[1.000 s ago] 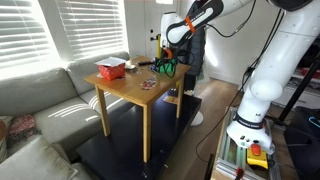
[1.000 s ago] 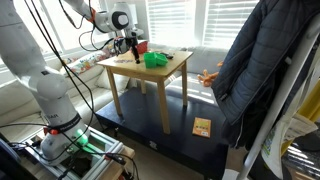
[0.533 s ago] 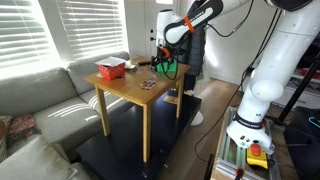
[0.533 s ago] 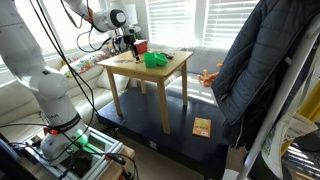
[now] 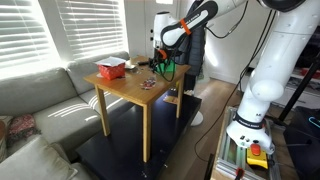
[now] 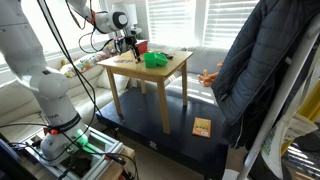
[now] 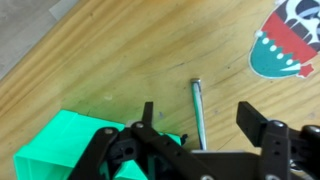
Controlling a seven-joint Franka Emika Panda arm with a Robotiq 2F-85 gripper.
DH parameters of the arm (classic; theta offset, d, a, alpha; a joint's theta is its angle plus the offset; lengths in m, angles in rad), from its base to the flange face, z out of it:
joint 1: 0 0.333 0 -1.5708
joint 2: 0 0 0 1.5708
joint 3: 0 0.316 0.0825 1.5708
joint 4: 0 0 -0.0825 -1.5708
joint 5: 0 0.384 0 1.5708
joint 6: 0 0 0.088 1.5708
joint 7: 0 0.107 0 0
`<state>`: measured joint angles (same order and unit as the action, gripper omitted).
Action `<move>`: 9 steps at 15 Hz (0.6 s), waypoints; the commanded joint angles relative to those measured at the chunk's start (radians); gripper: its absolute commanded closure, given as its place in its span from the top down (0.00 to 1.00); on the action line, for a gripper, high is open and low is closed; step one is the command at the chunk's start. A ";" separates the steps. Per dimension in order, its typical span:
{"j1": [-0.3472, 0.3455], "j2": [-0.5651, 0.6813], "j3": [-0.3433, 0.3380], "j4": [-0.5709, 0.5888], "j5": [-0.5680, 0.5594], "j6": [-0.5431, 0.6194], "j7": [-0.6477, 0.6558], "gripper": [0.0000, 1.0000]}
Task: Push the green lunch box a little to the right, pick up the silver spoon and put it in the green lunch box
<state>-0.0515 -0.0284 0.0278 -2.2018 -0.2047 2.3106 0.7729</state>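
The green lunch box (image 7: 58,142) is a bright green low-walled container at the lower left of the wrist view. It also shows on the wooden table in both exterior views (image 5: 166,69) (image 6: 155,60). The silver spoon (image 7: 197,98) lies on the table right beside the box, and only its thin handle shows. My gripper (image 7: 200,116) is open just above the table, with the spoon handle between its two fingers and the left finger (image 7: 147,112) near the box's edge. It hangs over the table in both exterior views (image 5: 160,56) (image 6: 130,42).
A red-and-white container (image 5: 111,68) stands at one end of the table and shows behind the gripper (image 6: 140,46). A round printed sticker (image 7: 285,40) lies on the wood beyond the spoon. A sofa (image 5: 40,100) is beside the table, and a dark jacket hangs close by.
The arm has shifted slightly over the table near the green lunch box. The jaws stay open and the box has not visibly moved.
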 commanded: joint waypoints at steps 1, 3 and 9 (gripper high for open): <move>0.013 0.036 -0.012 0.030 -0.005 0.010 -0.012 0.68; 0.015 0.042 -0.013 0.033 -0.007 0.007 -0.011 0.50; 0.016 0.049 -0.017 0.038 -0.015 -0.004 -0.008 0.08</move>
<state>-0.0496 0.0032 0.0258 -2.1831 -0.2047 2.3137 0.7719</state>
